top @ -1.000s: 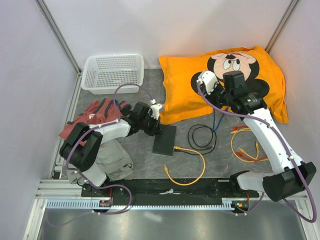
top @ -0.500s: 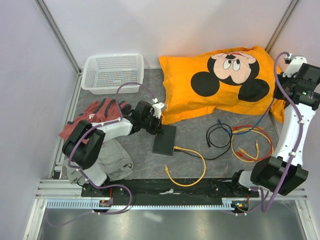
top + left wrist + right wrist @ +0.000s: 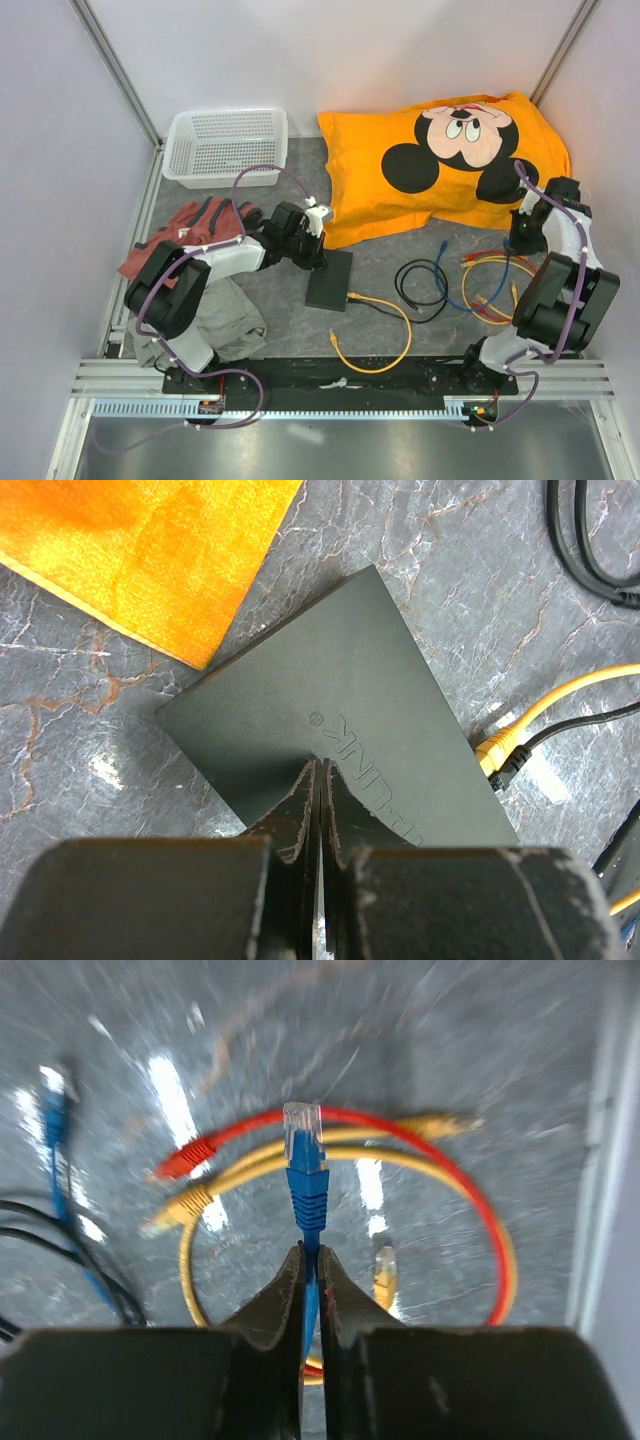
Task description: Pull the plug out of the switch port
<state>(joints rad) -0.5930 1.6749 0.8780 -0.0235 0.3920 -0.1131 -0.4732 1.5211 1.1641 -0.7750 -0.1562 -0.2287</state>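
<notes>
Closed left fingers [image 3: 292, 815] are pinning the light, rigid switch [image 3: 330, 710] on the counter [image 3: 440, 340] while, well apart, right fingers [image 3: 280, 1300] are pinching the limp blue cable [image 3: 309, 1195] at its stiff boot, just behind the brittle plug [image 3: 302, 1125].

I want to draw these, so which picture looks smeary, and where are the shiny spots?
Right wrist view: table and loose cables smeared, with white glare streaks; the blue plug in the right gripper looks fairly crisp. Left wrist view: the switch is sharp, one small shiny patch on the table beside it. Top external view: sharp, evenly lit.
</notes>
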